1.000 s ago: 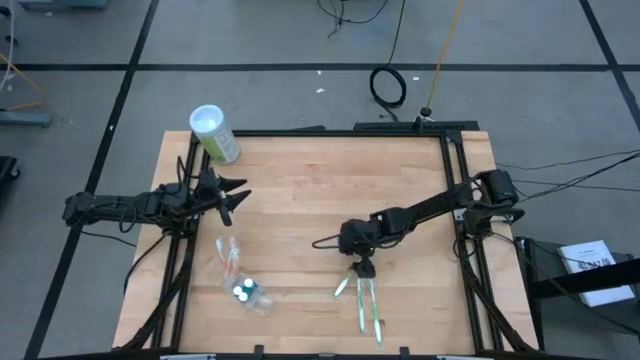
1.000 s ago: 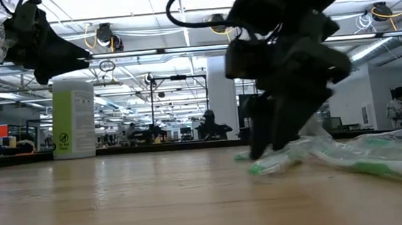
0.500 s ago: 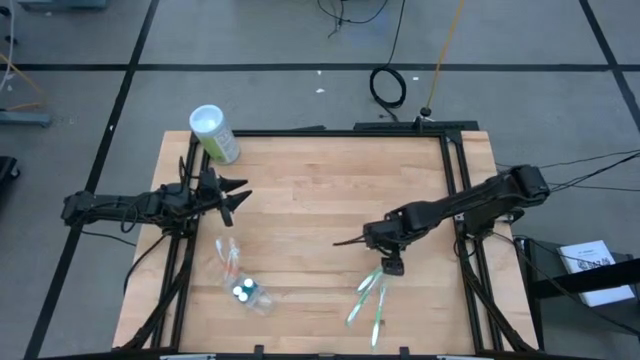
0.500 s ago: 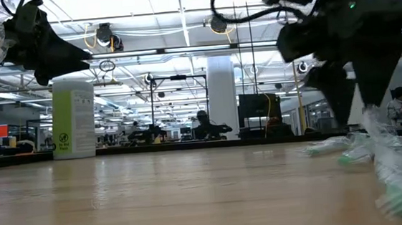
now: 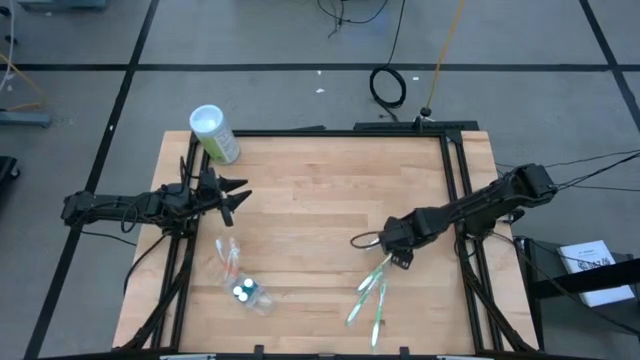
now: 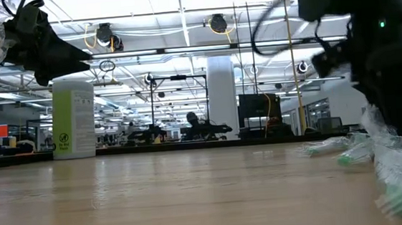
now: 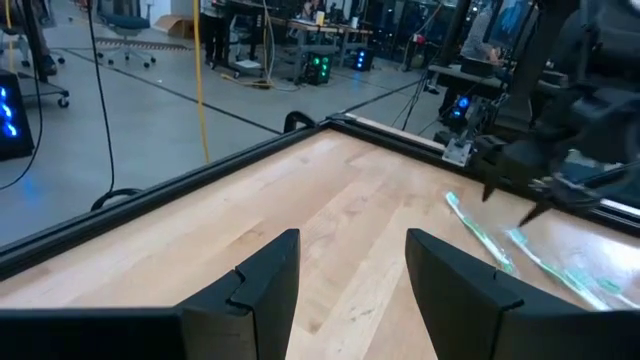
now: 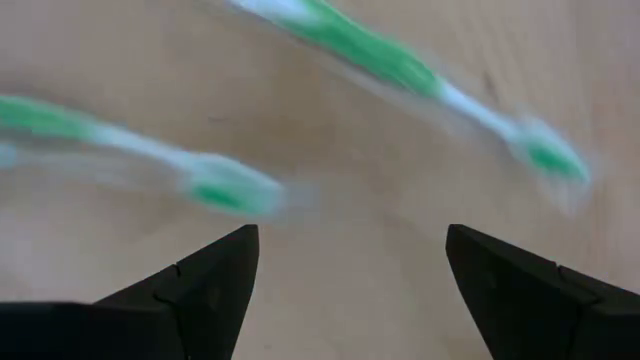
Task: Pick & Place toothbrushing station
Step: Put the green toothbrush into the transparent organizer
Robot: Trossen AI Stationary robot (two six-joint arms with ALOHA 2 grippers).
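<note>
Three thin white toothbrushes with green accents [image 5: 368, 295] lie loose on the wooden table near its front right; two of them [image 8: 380, 55] show blurred in the right wrist view. My right gripper [image 5: 402, 260] hovers open just above their far ends, pointing down and touching nothing. A small clear holder with blue-capped tubes [image 5: 246, 292] lies at the front left, and another toothbrush in clear wrap [image 5: 230, 258] lies just beyond it. My left gripper [image 5: 238, 196] waits open over the table's left side, pointing level.
A large green canister with a white lid [image 5: 215, 134] stands at the far left corner. Black frame rails [image 5: 455, 180] run along the table's edges. Bare wood [image 5: 320, 210] spans the middle of the table.
My right gripper has gone toward the table's right edge and risen a little, rolling about its own axis and tipping to point down. At first the toothbrushes slid and fanned out toward the right with it; since then they have lain still. The fingers have stayed open.
</note>
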